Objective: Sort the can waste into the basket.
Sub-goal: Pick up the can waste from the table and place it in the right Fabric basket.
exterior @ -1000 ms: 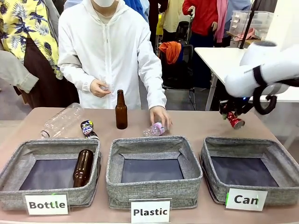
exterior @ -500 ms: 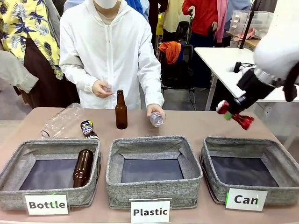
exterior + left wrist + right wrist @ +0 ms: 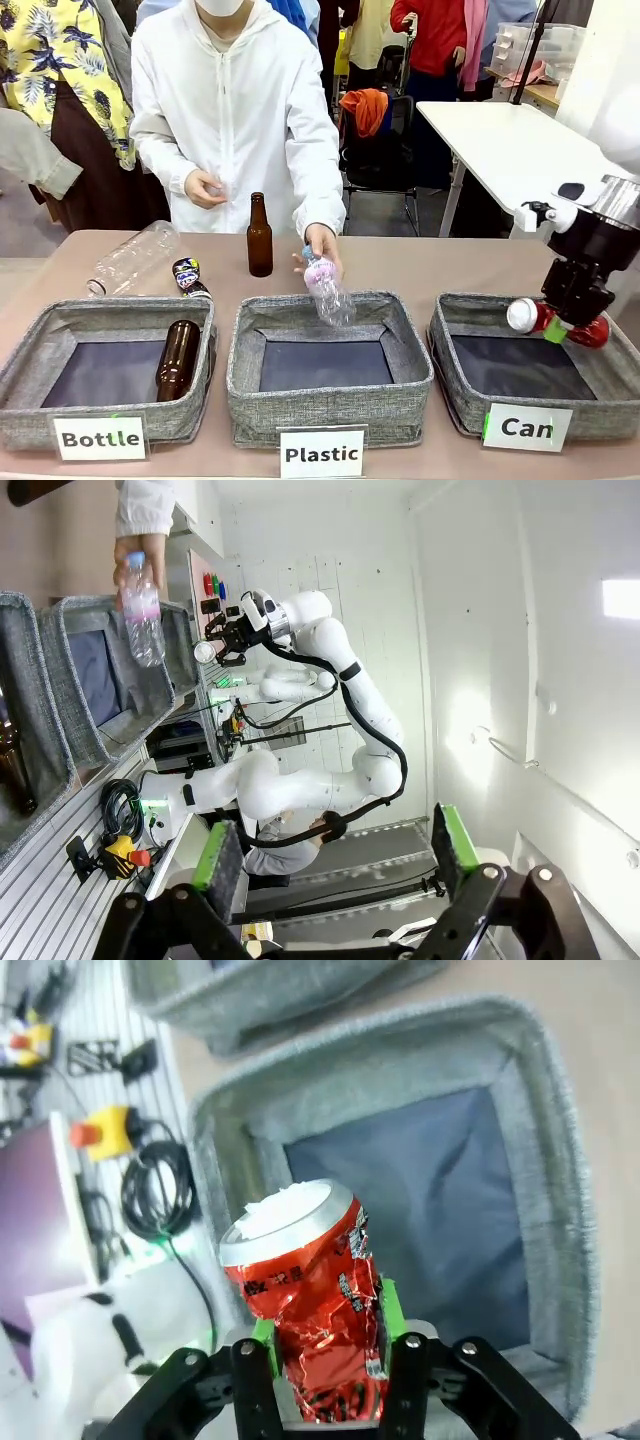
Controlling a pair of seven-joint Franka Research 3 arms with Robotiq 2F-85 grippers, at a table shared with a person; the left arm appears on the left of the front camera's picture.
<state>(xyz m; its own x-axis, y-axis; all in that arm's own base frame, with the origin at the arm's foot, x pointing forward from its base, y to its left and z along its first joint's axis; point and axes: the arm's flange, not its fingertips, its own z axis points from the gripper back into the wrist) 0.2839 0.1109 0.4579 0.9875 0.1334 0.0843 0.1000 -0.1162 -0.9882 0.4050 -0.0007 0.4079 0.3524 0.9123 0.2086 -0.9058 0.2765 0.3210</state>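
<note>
Red can (image 3: 527, 316) hangs sideways in the right jaws, which are clamped across its crumpled middle, leaving the silver top sticking out toward the robot's left. The grip on the crushed waist looks chosen because that is the narrowest, flattest part. The can is just above the Can basket (image 3: 600, 412), toward its far right corner. In the right wrist view the can (image 3: 300, 1260) has the basket's dark floor behind it, but it sits near one wall (image 3: 215, 1175). A release here would probably land inside, though a small shift toward the centre would give more margin from the rim.

The black can (image 3: 187, 275) lies on the counter (image 3: 450, 262) just behind the Bottle basket (image 3: 30, 400), beside a clear bottle (image 3: 130, 258), waiting its turn. The left jaws stand wide open with nothing between them, held well clear of the work.

A hand (image 3: 320, 243) tips a plastic bottle (image 3: 330, 295) over the far rim of the Plastic basket (image 3: 330, 405), so the middle is busy. The right side around the Can basket has open room, and nothing lies inside it.
</note>
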